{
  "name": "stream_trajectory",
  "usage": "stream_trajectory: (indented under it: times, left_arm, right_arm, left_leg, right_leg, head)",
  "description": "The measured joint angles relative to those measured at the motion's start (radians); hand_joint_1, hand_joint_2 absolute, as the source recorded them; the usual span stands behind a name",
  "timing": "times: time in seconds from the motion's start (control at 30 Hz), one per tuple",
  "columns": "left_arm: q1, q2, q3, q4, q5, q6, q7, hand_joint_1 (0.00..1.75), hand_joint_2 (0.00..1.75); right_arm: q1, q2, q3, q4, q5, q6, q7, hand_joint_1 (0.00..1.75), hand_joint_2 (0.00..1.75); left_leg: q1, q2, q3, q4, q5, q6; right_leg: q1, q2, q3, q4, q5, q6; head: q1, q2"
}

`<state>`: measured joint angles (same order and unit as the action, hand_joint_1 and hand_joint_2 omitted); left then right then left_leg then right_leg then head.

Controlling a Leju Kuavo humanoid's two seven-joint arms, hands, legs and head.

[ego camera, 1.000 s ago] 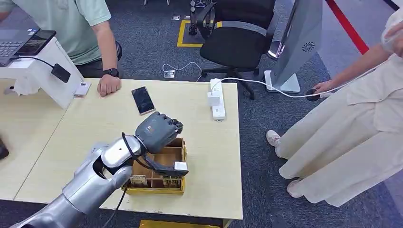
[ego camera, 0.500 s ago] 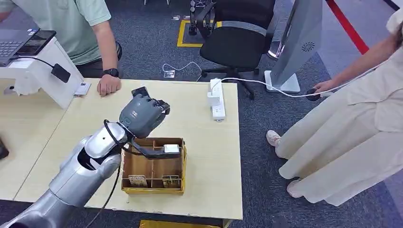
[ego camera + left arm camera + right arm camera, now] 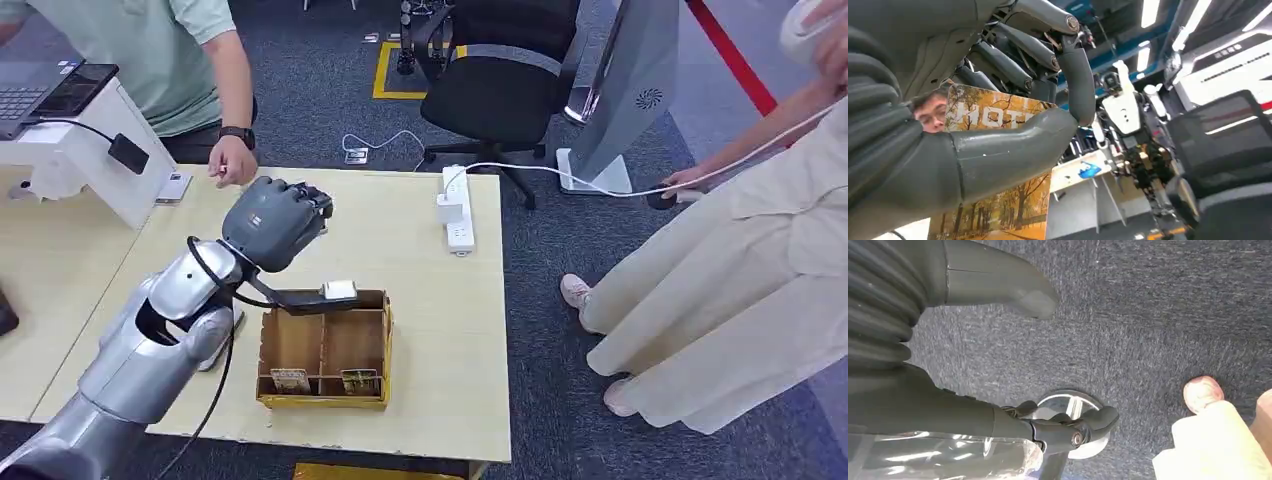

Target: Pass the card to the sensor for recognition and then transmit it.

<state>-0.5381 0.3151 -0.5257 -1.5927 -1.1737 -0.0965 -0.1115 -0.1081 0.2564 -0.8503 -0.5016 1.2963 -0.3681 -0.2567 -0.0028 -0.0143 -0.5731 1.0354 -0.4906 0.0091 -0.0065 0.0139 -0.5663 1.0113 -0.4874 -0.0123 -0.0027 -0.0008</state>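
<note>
Since a second ago, the left robot hand [image 3: 272,222] has lifted away from the wooden divided box [image 3: 325,350] and swung toward the far left corner of the tabletop [image 3: 430,300]; it now sits beyond the box, over the spot where a dark phone lay in view a second ago. The seated person's hand [image 3: 232,160], flat on the tabletop then, is now raised just beyond the robot hand.

In the left wrist view, the left robot hand grips the card [image 3: 993,165], an autumn-tree picture with pale lettering, clamped between the thick grey thumb and the darker fingers [image 3: 1023,52]. So the card is out of the box and in the air.

The white stand [image 3: 75,150] beyond the box to the far left, carrying a small dark device on a cable, is probably the sensor; that is a judgement, not certain. The card is near it but not yet presented.

The right robot hand [image 3: 998,365] hangs over grey carpet, its fingers apart and holding nothing.

Two more cards [image 3: 318,381] stand in the near compartments of the box.

Progress, as judged: the pick-up is done. Still left are showing the card to the sensor and then handing it on.
</note>
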Motion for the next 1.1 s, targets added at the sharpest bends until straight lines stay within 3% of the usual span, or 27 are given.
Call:
stream_trajectory:
  times: [0.2,0.33,0.47,0.73,0.83,0.93,1.1]
  left_arm:
    - [-0.045,-0.023,0.036,0.008,-0.065,0.014,0.043,1.75,1.75]
    - [-0.052,-0.079,0.053,0.028,-0.140,0.082,0.082,1.75,1.75]
    - [-0.053,-0.118,0.057,0.039,-0.175,0.103,0.088,1.75,1.75]
    - [-0.050,-0.204,0.085,0.055,-0.334,0.206,0.138,1.75,1.75]
    - [-0.054,-0.218,0.084,0.074,-0.336,0.258,0.216,1.75,1.75]
    - [-0.077,-0.218,0.069,0.110,-0.336,0.268,0.279,1.75,1.75]
    - [-0.116,-0.217,0.067,0.185,-0.336,0.256,0.276,1.75,1.75]
  right_arm:
    - [0.004,0.000,-0.003,-0.007,0.022,0.002,0.000,0.00,1.75]
    - [0.004,0.005,-0.003,-0.015,0.037,0.005,0.000,0.00,1.75]
    - [0.005,0.011,-0.003,-0.021,0.041,0.012,0.000,0.00,1.75]
    - [0.005,0.026,-0.003,-0.046,0.062,0.021,0.000,0.00,1.75]
    - [0.004,0.035,-0.002,-0.056,0.062,0.033,0.003,0.00,1.75]
    - [0.005,0.044,-0.001,-0.065,0.059,0.036,0.004,0.00,1.75]
    - [0.007,0.049,0.000,-0.070,0.050,0.037,0.005,0.00,1.75]
  left_leg:
    - [0.000,0.000,0.000,0.000,0.000,0.000]
    - [0.000,0.000,0.000,0.000,0.000,0.000]
    - [-0.001,0.000,0.000,0.000,0.000,0.000]
    - [-0.002,0.000,0.000,0.000,0.000,0.000]
    - [-0.002,0.000,0.000,0.000,0.000,0.000]
    - [-0.001,0.000,0.000,0.000,0.000,0.000]
    - [-0.001,0.000,0.000,0.000,0.000,0.000]
  right_leg:
    - [0.000,0.000,0.000,0.000,0.000,0.000]
    - [0.000,0.000,0.000,0.000,0.000,0.000]
    - [0.000,0.000,0.000,0.000,0.000,0.000]
    - [0.000,0.000,0.000,0.000,0.000,0.000]
    - [0.000,0.000,0.000,0.000,0.000,0.000]
    - [0.000,0.000,-0.001,0.000,0.000,0.000]
    - [0.000,0.000,-0.001,0.000,0.000,0.000]
  head:
    - [0.000,0.000]
    - [0.000,0.000]
    - [0.000,0.000]
    - [0.000,0.000]
    - [0.000,0.000]
    - [0.000,0.000]
    - [0.000,0.000]
